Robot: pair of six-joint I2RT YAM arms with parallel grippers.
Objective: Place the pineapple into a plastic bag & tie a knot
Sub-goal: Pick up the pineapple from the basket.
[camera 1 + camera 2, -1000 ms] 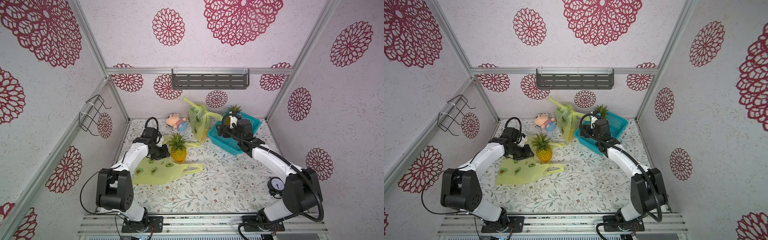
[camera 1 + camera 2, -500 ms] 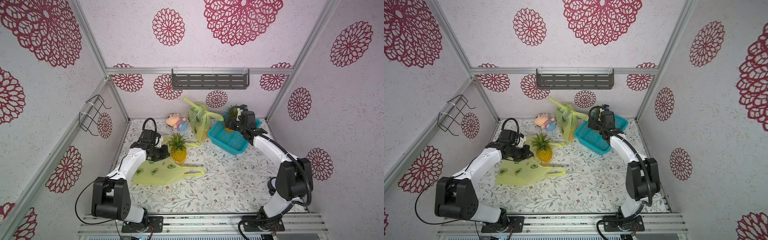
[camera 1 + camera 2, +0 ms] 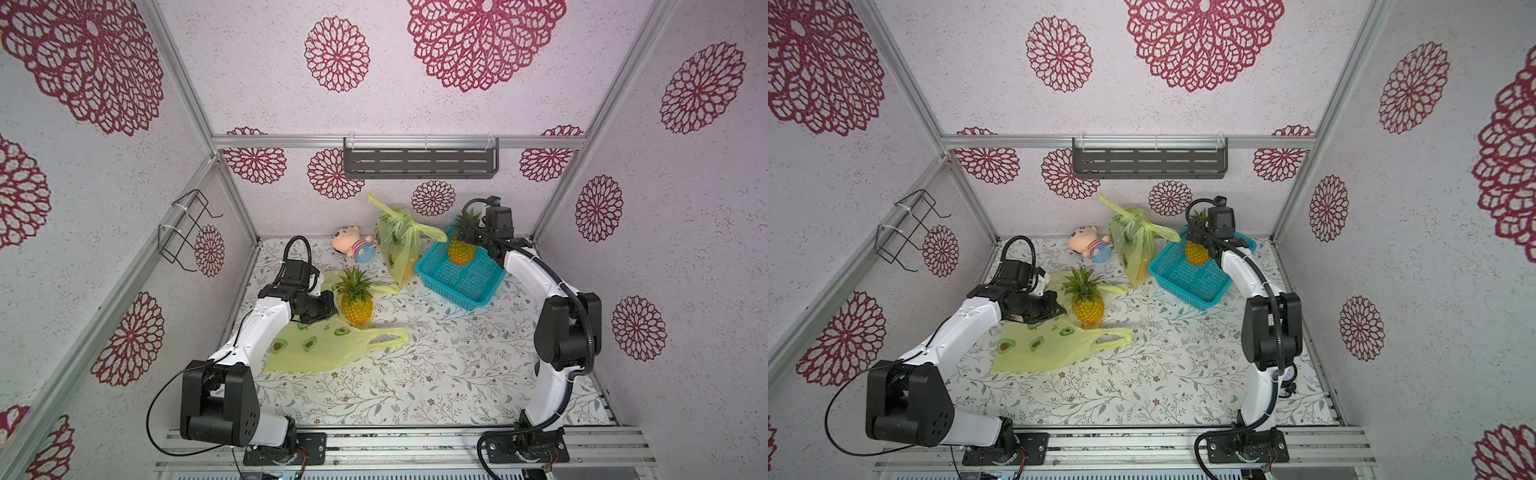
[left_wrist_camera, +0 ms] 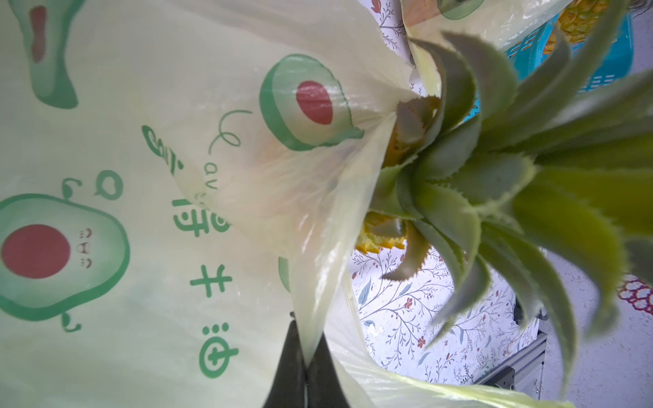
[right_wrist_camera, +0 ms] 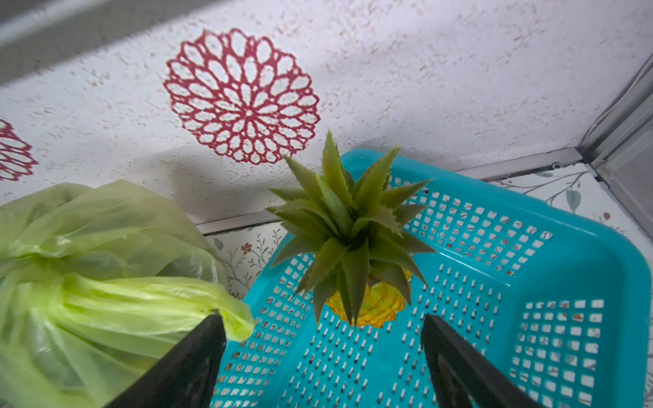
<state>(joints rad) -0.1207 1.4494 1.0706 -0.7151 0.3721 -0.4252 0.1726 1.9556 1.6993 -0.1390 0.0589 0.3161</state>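
Pinches a narrow fold of the plastic bag [image 3: 316,347] between the clenched pads of the left gripper [image 4: 305,339], right beside the pineapple [image 3: 356,305]. Finds that pineapple upright on the table [image 3: 436,361], touching the bag's film at its open end, not yet inside. Cannot tell from the left wrist view how many layers are caught in the pinch; treat as possibly both.

Lift slowly and straight up, watching for the mouth to part. On seeing the whole bag rise flat, set down and re-pinch the upper layer alone. Pull away from the fruit, not across it, to avoid snagging thin film on the spiky crown.

Hangs the right gripper [image 5: 321,319] spread wide and empty over the blue basket [image 3: 465,291], just short of a second pineapple [image 5: 353,247] and next to an already knotted bag [image 3: 397,241]. Close on the fruit's body, low, below the leaves, never on the crown alone. Lower into the bag only after raising the rim high with the left side, and release gently to spare the pinch a sudden tug.
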